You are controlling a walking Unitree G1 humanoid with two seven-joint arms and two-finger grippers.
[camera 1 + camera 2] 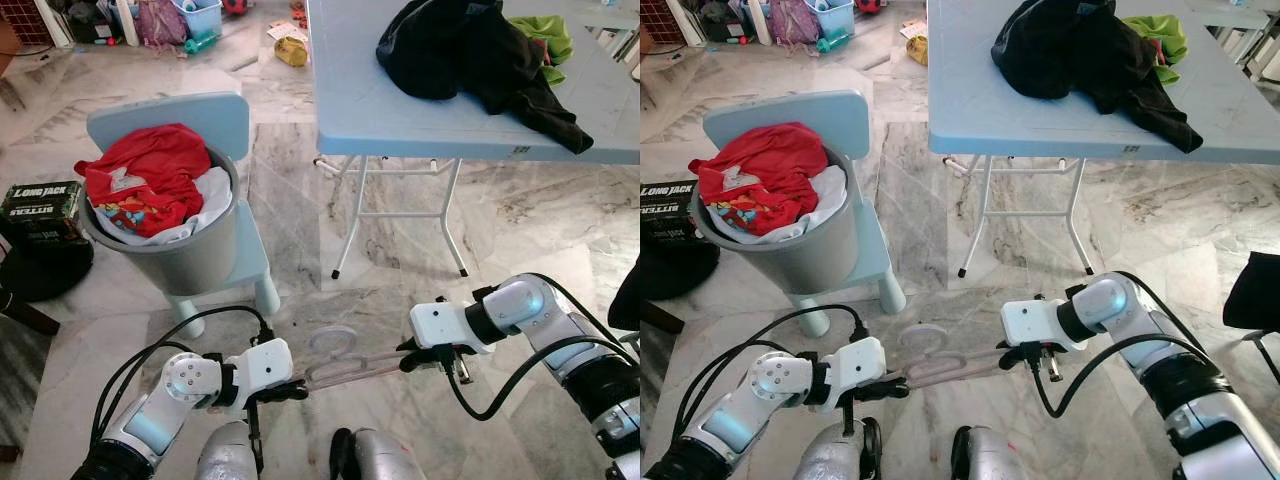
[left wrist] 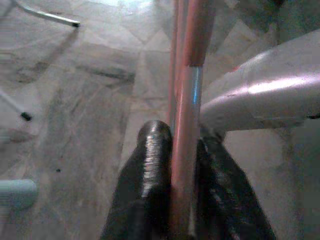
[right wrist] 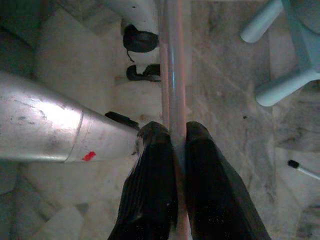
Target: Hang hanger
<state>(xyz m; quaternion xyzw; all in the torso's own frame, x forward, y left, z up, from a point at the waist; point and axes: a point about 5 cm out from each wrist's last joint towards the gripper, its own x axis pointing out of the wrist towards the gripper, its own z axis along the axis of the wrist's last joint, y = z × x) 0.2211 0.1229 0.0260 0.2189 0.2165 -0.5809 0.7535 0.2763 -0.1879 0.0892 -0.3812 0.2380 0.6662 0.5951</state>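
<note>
Nearest me, my left pincer (image 1: 283,391) and right pincer (image 1: 412,358) are each clamped on one end of the pale pink hanger (image 1: 345,367), which spans the gap between them above the marble floor (image 1: 300,210) — hook pointing away. Farther left, a dark box (image 1: 40,209) reads "LONG JACK BITTER" beside the grey laundry bucket (image 1: 185,262). Far right — dark clothes (image 1: 470,55) on the table (image 1: 350,100).

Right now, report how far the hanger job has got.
Done: the hanger is picked up, held over the marble floor. In hand: left claw and right claw each clamp one end. Left: the hanging itself; no rail is visible yet.
</note>
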